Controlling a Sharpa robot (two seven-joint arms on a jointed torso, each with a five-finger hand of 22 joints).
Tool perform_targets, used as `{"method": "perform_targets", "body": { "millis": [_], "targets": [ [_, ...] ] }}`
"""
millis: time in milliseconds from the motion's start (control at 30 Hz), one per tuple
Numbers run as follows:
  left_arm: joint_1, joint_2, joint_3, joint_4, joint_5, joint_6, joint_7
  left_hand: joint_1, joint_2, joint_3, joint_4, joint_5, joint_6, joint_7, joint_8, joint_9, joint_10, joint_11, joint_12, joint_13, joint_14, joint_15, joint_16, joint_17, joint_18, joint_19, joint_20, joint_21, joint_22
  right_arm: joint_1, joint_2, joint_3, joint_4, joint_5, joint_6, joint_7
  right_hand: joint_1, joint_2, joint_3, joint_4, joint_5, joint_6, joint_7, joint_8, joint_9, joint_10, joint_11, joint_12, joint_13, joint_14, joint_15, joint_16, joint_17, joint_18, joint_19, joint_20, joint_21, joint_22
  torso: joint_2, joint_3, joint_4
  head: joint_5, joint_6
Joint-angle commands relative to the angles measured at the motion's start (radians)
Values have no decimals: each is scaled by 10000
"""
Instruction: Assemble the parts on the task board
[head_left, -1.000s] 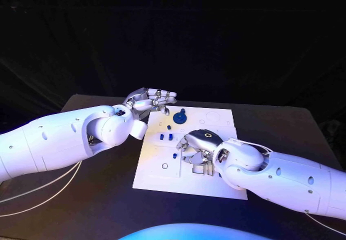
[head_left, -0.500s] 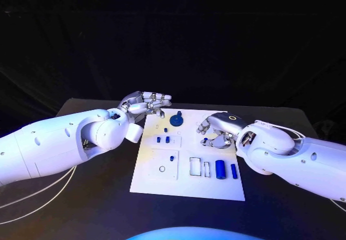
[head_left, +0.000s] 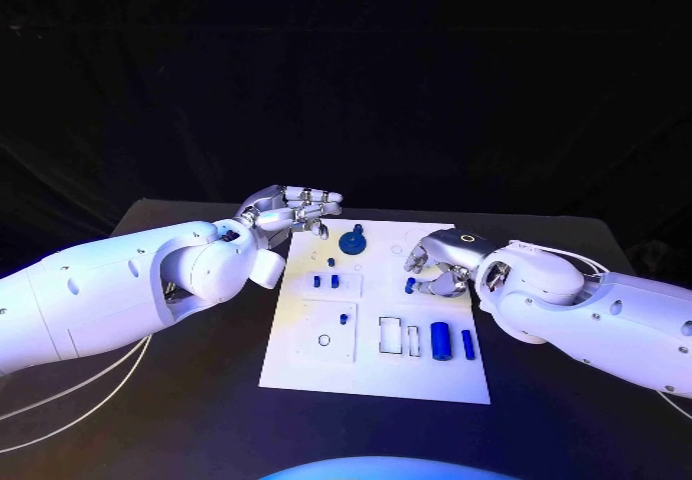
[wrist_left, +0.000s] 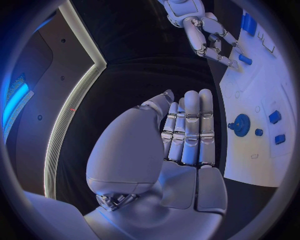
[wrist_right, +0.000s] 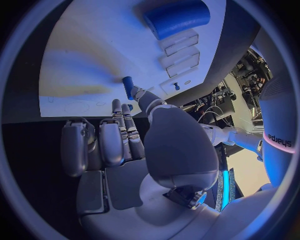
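Task board (head_left: 378, 360): white plate, mid-desk. Right hand (head_left: 436, 268) reaches for a small blue part (wrist_right: 127, 84) on its right side; arm marked "sharpa". Left hand (head_left: 296, 208): fingers straight, holding nothing, at the far-left corner.

Parts (head_left: 440, 339) on the task board (head_left: 375, 370), mid-table (head_left: 173, 400), between both arms

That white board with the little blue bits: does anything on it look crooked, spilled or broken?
Nothing stands out. The task board lies flat on the table, the blue parts look whole, and the right hand reaches for a small blue peg on it. The left hand holds nothing.
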Motion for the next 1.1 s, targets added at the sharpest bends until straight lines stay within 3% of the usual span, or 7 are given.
{"method": "perform_targets", "body": {
  "millis": [33, 133, 267, 567, 867, 1100],
  "targets": [
    [9, 10, 6, 21, 40, 235, 33, 71, 47, -48, -34, -17, -47, 4, 31, -16, -61, -23, 9, 6, -64, -27, 56, -16, 129, 76, -7, -56, -16, -56, 42, -11, -91, -192, 604, 136, 90, 11, -83, 14, 46, 20, -56, 36, -5, -30, -37, 107, 26, 202, -23, -31, 4, 25, 15, -36, -5, 1131, 9, 0, -3, 48, 4],
    [9, -2, 6, 15, 40, 232, 32, 71, 47, -48, -34, -17, -47, 4, 31, -16, -61, -23, 9, 6, -64, -27, 56, -16, 129, 76, -7, -56, -16, -108, 100, -17, -164, -154, 682, 213, 130, 42, -94, 6, 50, 73, -17, 47, -4, 34, -70, 212, 46, 204, -48, -29, 2, 23, 24, -52, 0, 1141, 10, -3, -29, 89, -7],
    [9, -3, 6, 18, 40, 239, 29, 63, 52, -61, -32, -19, -41, 4, 40, -15, -58, -22, 22, 10, -66, -25, 58, -20, 128, 77, -5, -60, -18, -150, 169, -24, -186, -80, 653, 321, 182, 130, -59, 12, 49, 152, 14, 65, 0, 185, -119, 354, 69, 231, -88, 31, 86, -5, 100, -80, 106, 1225, 7, 0, -20, 77, -14],
    [9, 13, 6, 1, 40, 275, -8, 92, 81, -61, -52, -14, -29, -3, 57, -14, -54, -30, 46, 17, -69, -29, 64, -28, 131, 80, -5, -66, -21, -179, 260, -30, -197, 203, 482, 409, 412, 492, 231, -2, -177, 614, -60, 241, 81, 875, -329, 777, 183, 329, -259, 260, 389, -111, 374, -226, 511, 1536, 3, 5, -23, 58, -29],
    [9, 22, 6, -9, 40, 295, -46, 92, 81, -61, -52, -14, -29, -3, 57, -14, -54, -30, 46, 17, -69, -29, 64, -28, 131, 80, -5, -66, -21, -182, 276, -30, -202, 258, 230, 243, 437, 616, 327, 26, -343, 679, -64, 251, 97, 981, -359, 834, 206, 341, -288, 297, 428, -129, 416, -264, 572, 1588, 4, 5, -21, 36, -49],
    [9, 34, 6, -15, 41, 320, -83, 92, 81, -61, -52, -14, -29, -3, 57, -14, -54, -30, 46, 17, -69, -29, 64, -28, 131, 80, -5, -66, -21, -182, 293, -31, -173, 264, 8, 156, 624, 913, 550, -30, -743, 1131, -205, 492, 251, 1273, -492, 992, 289, 353, -390, 348, 479, -158, 492, -345, 686, 1685, 4, 0, -13, 15, -61]
  ]
}}
